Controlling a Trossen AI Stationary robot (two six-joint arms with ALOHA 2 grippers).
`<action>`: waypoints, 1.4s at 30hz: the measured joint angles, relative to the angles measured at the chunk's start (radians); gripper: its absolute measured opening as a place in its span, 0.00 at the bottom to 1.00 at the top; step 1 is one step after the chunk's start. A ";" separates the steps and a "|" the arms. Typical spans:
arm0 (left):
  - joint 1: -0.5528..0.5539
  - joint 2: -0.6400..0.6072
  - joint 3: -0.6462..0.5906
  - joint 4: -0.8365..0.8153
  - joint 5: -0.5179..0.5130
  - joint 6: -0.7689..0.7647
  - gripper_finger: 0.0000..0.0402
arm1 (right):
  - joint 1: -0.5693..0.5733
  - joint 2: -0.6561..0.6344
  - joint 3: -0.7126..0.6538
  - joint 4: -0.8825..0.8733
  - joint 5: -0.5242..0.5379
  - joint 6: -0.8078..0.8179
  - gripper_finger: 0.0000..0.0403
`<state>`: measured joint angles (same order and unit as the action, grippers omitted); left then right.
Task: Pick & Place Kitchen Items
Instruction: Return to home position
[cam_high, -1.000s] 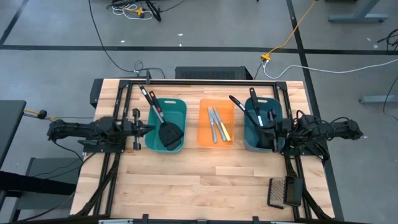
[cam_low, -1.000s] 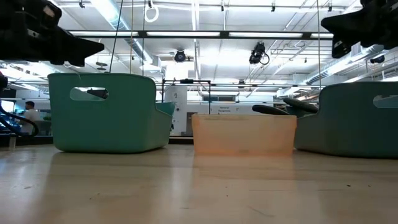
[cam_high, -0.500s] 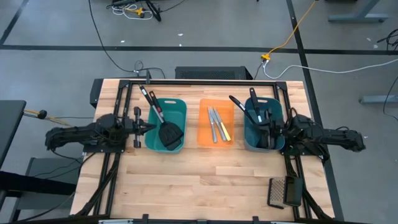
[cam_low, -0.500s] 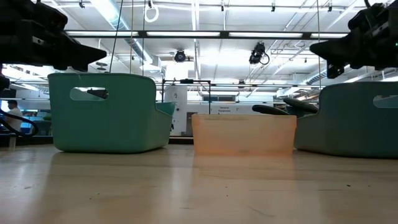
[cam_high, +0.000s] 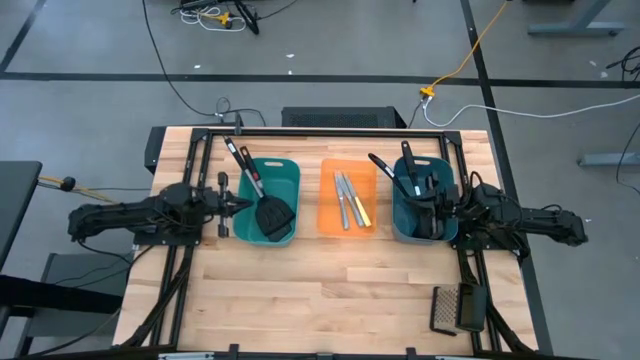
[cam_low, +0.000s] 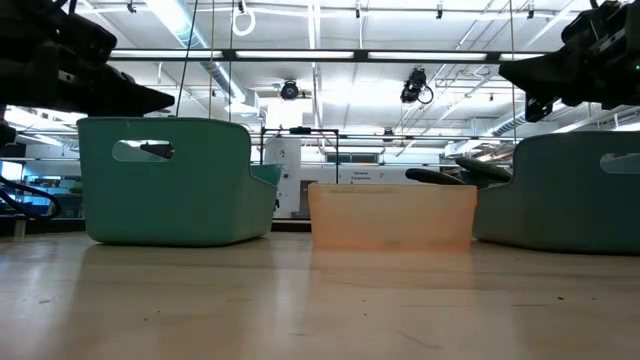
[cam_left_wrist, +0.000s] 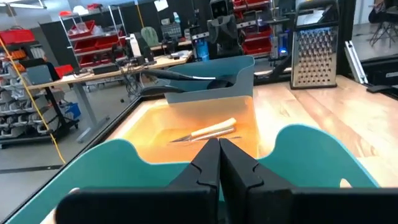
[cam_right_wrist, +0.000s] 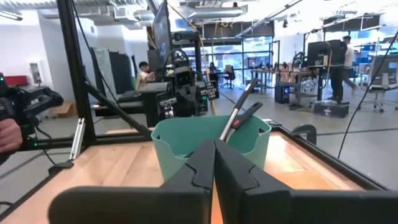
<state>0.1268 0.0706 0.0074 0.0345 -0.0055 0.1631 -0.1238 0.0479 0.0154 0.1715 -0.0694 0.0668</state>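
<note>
The worktop (cam_high: 330, 290) is carrying three bins in a row, with a dark mesh object (cam_high: 458, 308) sitting apart near its front right corner. Over the last second both arms have been dipping slightly. The left arm is stretching further outward. The right arm has sunk lower in the level view and is now hardly shifting. The left hand (cam_high: 238, 206) is hovering just outside the left teal bin (cam_high: 270, 161) and the right hand (cam_high: 443, 210) over the right teal bin (cam_high: 396, 215). Each is showing its fingers pressed together on nothing. That is reading as a settling to rest, not a reach for another piece, so I am judging the sorting as good as finished.

Every utensil I can see is lying in a bin. The black slotted spatulas (cam_high: 274, 215) are leaning in the left teal bin, handles poking over its far rim. The ladles (cam_high: 383, 167) are standing in the right teal one, handles jutting out. In the orange bin (cam_high: 345, 230) between them the silver knives (cam_high: 343, 200) are lying flat, side by side, with the yellow-handled knife (cam_high: 361, 212) beside them
</note>
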 joint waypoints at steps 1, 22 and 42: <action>0.000 0.006 0.000 0.001 0.001 0.000 0.02 | 0.000 0.000 0.000 0.001 0.000 0.000 0.04; -0.004 0.080 -0.001 0.026 0.069 -0.122 0.06 | 0.000 0.000 0.000 0.006 0.001 0.017 0.04; -0.004 0.080 -0.001 0.026 0.070 -0.122 0.06 | 0.000 0.000 0.000 0.007 0.001 0.019 0.04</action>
<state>0.1226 0.1505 0.0063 0.0601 0.0643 0.0406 -0.1238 0.0479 0.0154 0.1781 -0.0685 0.0856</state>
